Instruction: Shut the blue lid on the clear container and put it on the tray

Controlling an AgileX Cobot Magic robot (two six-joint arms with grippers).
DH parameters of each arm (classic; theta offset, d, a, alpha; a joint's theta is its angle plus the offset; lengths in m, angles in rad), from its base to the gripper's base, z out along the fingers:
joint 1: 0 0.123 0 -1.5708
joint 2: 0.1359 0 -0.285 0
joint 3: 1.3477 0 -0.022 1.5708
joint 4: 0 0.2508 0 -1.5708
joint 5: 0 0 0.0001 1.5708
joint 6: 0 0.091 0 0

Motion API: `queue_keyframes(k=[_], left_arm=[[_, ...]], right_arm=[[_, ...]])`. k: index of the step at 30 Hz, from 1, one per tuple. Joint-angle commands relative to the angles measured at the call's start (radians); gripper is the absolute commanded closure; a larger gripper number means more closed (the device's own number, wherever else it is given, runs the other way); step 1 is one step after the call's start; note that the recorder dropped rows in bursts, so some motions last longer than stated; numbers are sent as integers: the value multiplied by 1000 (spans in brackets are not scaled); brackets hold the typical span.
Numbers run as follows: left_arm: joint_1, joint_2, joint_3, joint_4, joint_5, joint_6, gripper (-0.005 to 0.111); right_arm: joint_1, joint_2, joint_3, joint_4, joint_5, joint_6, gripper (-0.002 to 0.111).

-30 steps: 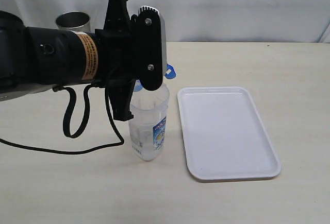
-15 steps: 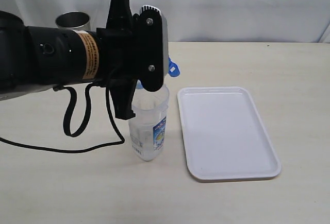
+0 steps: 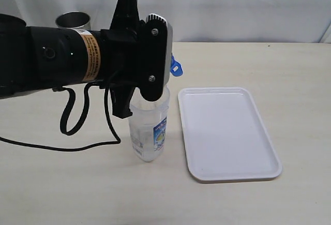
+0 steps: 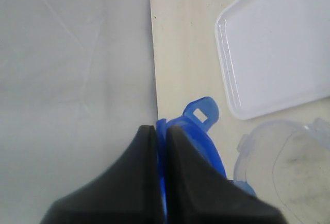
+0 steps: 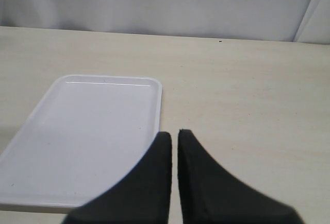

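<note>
The blue lid point(image 4: 198, 136) is pinched edge-on between the clenched left fingers point(image 4: 139, 172), held in the air clear of the surface point(image 3: 289, 75). One snap flap is seen jutting past the fingertips, and in the exterior view the same flap point(image 3: 176, 69) pokes out to the right of the black wrist housing point(image 3: 152, 54).

Just below and beside the lid, the clear container point(image 3: 150, 132) is pictured standing upright on the surface, its blue-white label turned toward the front right. Its top is masked by the wrist housing in the exterior view. In the left wrist view the open rim point(image 4: 268, 152) is shown uncovered close beside the lid, and no contents can be made out through the walls.

The tray point(image 3: 227, 132) is laid flat just to the right of the container, apart from it by a narrow strip of surface. Its low rim and rounded corners are shown unobstructed on all sides, and its white floor is bare. Open surface is left beyond its far and right edges.

The right fingers point(image 5: 154, 177) are pressed together on nothing, poised above the surface near one corner of the tray point(image 5: 93, 131); they are not caught in the exterior view.

The left arm point(image 3: 51, 59) is stretched in from the left, with a black cable point(image 3: 77, 126) looped beneath it across the surface. A steel cup point(image 3: 73, 20) is partly seen behind the arm at the far edge, against a white backdrop point(image 3: 248, 2).
</note>
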Motion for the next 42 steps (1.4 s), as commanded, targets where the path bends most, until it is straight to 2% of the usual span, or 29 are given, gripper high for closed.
queue_keyframes(k=[1, 29, 37, 42], left_arm=[[-2, -8, 1, 2, 13, -6, 107], [-2, -49, 0, -65, 4, -39, 107], [-63, -49, 0, -87, 76, -33, 107], [-73, -49, 0, -87, 91, -33, 107]], right_arm=[[2, -4, 2, 4, -13, -3, 104], [2, -4, 2, 4, -13, -3, 104], [2, -4, 2, 4, -13, -3, 104], [2, -4, 2, 4, -13, -3, 104]])
